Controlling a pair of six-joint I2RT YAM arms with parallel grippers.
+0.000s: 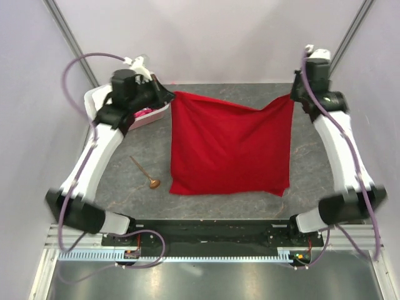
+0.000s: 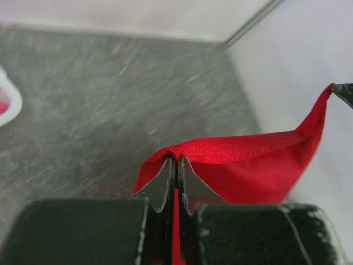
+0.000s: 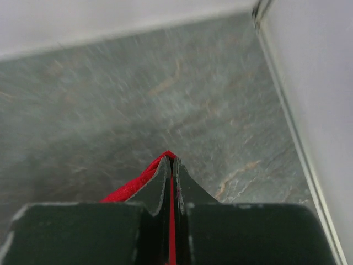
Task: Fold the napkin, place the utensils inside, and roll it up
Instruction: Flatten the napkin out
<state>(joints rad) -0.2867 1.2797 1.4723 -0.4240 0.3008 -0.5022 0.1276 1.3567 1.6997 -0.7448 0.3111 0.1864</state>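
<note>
1. Top external view: a white tub is sitting at the bench's far left corner, partly hidden by the left arm, and something pink is showing inside it. The red napkin is hanging as a broad sheet from its two far corners, its top edge sagging between them and its lower edge reaching the bench near the front. The left pincer and the right pincer are each pinching one corner. The spoon is lying on bare bench just left of the napkin's lower corner, not touching it.
2. Left wrist view: the left pincer is pressing together on a red fold of the napkin, which is stretching toward the side wall. The tub's rim is peeking in at the left edge, and grey bench is lying open ahead.
3. Right wrist view: the right pincer is squeezing a thin strip of napkin, with open bench running ahead to the walls.
</note>
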